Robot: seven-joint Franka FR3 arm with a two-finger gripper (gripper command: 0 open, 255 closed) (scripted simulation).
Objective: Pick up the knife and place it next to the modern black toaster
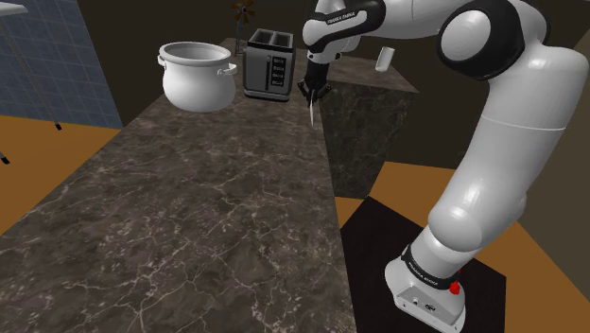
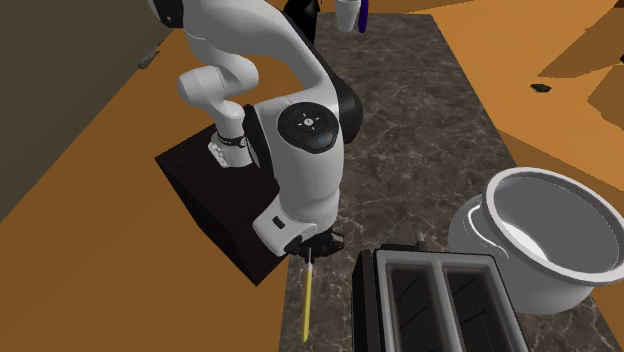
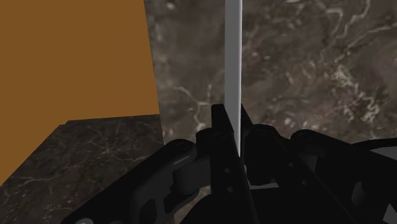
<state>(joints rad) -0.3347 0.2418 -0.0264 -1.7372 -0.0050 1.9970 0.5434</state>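
Gripper [image 1: 313, 92]: clamped on the knife, just beside the toaster, on the side away from the pot
Knife [image 1: 312, 113]: pale thin blade, gripped at its upper end, hanging straight down beside the toaster, above the counter near its edge; cannot tell whether the tip touches
Fingers [image 3: 219, 130]: black, pressed against the blade from both sides
Toaster [image 1: 269, 64]: dark, two slots, upright on the counter
Pot [image 1: 196, 74]: white, two handles, just beside the toaster, opposite the knife
Counter [image 1: 189, 218]: dark veined stone, under the toaster
Cup [image 1: 383, 59]: pale, well apart from the toaster, beyond the gripper
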